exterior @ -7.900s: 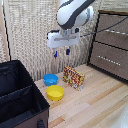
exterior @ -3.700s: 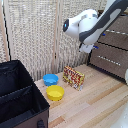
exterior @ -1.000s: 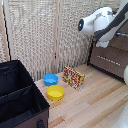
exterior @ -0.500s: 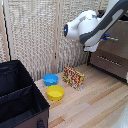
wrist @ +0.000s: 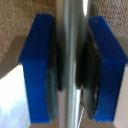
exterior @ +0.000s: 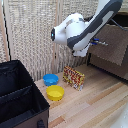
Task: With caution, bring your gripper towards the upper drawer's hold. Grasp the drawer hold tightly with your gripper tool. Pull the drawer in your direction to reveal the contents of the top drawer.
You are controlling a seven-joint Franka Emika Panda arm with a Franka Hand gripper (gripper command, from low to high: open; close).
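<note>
**Tool clamped on the silver bar of the top drawer**

Exterior view: the white arm fills the upper middle of the frame and reaches to the upper right, where the upper drawer [exterior: 111, 44] shows as a dark-brown panel that appears to stand out from the dresser. The tool [exterior: 98, 43] is mostly hidden behind the arm; only a sliver of the drawer hold [exterior: 102, 43] shows beside it. Lower in the frame sit a blue bowl [exterior: 50, 79], a yellow bowl [exterior: 55, 92], a patterned box [exterior: 74, 78] and a black bin [exterior: 20, 100] on the wooden surface.

Wrist view: here the grip is plain. The drawer hold [wrist: 71, 65] runs through the centre of the frame, pinched between two blue fingertips [wrist: 40, 70], jaws closed onto it.

The bar is probably stiff, smooth metal, likely slippery, so a firm pinch near its middle suits. The wooden drawer is likely heavy enough to need a straight, steady pull.
</note>
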